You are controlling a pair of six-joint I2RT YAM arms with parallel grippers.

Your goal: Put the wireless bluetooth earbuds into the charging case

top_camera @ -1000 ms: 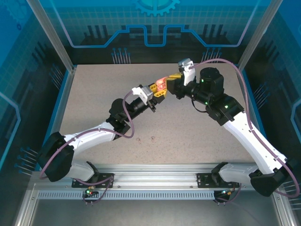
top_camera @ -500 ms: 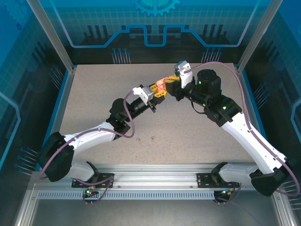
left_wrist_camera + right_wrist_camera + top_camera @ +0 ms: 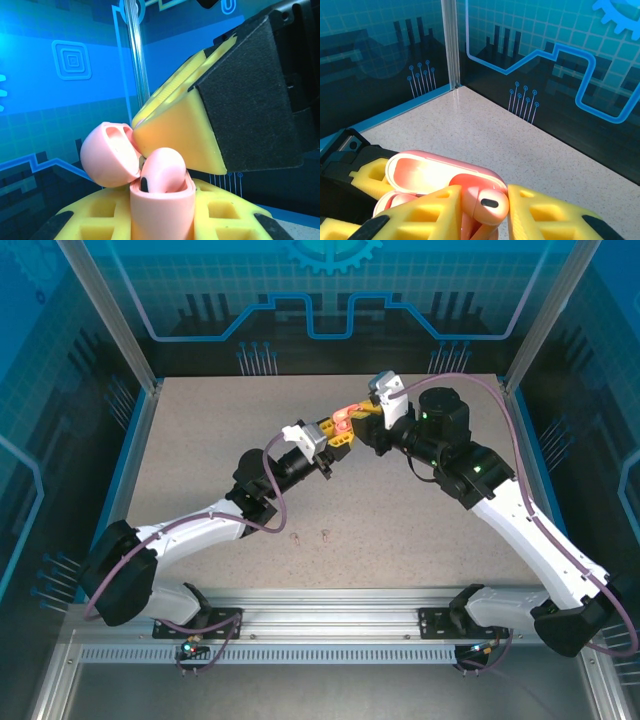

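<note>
1. Case (image 3: 344,421) is held above the middle of the far half of the table (image 3: 200,440), where the two arms meet.
2. The left gripper (image 3: 338,433) reaches in from the left. Seen from the left wrist, its yellow fingers (image 3: 95,220) are closed narrow on the case (image 3: 162,210) from both sides, and the case stands upright between them.
3. The lid (image 3: 107,155) is swung open and tips back to the left, its hollow inside showing.
4. A salmon-pink earbud (image 3: 162,170) sits in the case's mouth. Its rounded head stands above the rim and it leans slightly.
5. The right gripper (image 3: 362,420) comes in from the right and touches the case area. Seen from the right wrist, its two yellow fingers (image 3: 420,215) pinch the earbud (image 3: 487,205) between them, with a narrow gap that the earbud fills.
6. In that same view the open lid (image 3: 435,172) lies just behind the earbud, and a left finger (image 3: 367,180) shows beside it.
7. A tiny piece (image 3: 294,536) and a second piece (image 3: 327,534) lie on the near half of the table, close to each other and well apart from the case. They are too small to tell their shape.
</note>
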